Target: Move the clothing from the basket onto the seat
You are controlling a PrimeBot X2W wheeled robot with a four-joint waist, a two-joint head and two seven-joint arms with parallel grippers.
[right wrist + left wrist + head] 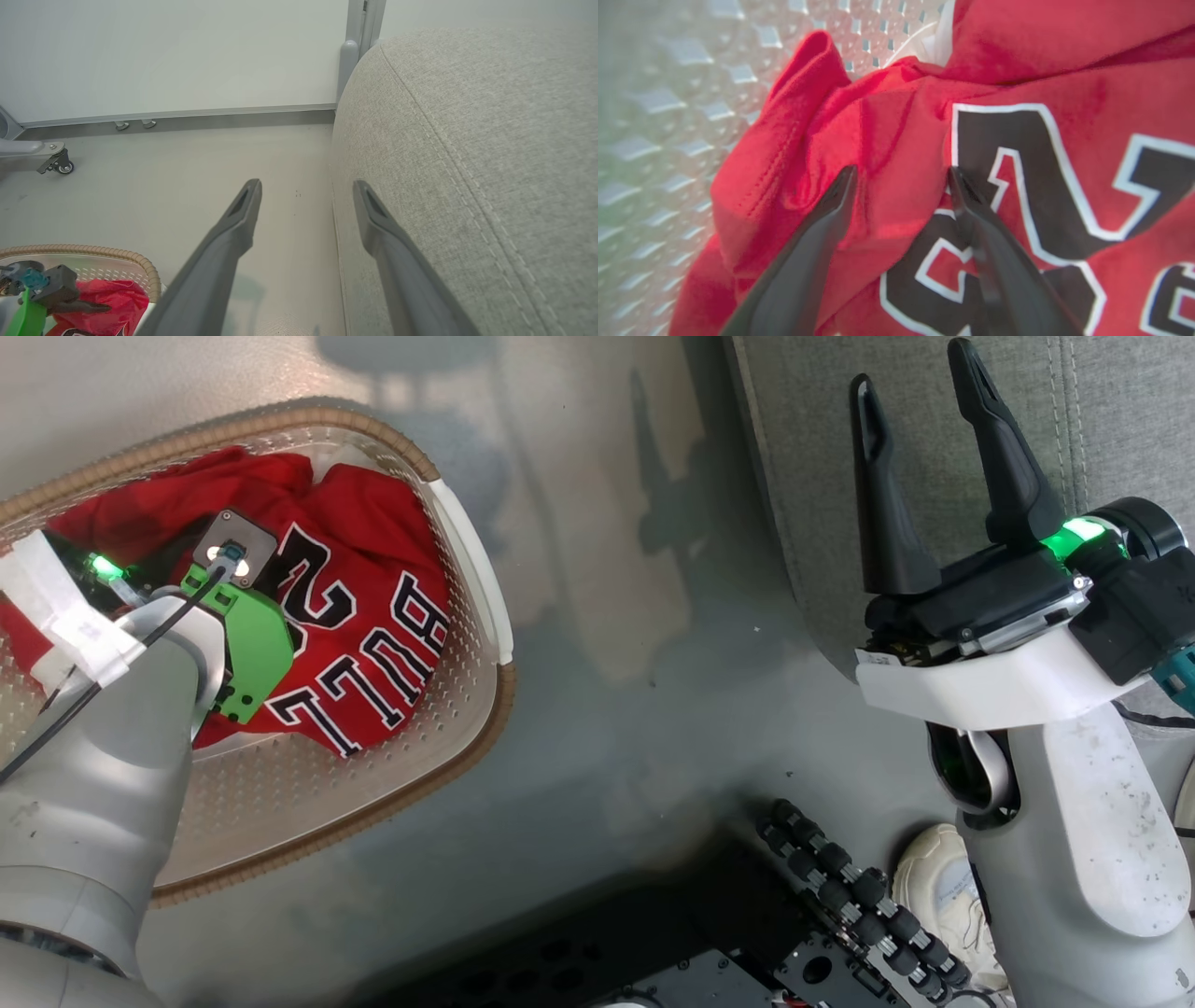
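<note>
The left pincer is spread open inside the basket — its tips on the red jersey, nothing gripped. The basket stands on the floor apart from the seat, where the right pincer hangs open, empty, over the seat's edge.

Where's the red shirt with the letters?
In the head view, the shirt lies inside the basket at the left, under the left gripper.

The left gripper is holding its fingers apart over the red jersey. The jersey is lying crumpled against the basket's perforated wall.
</note>
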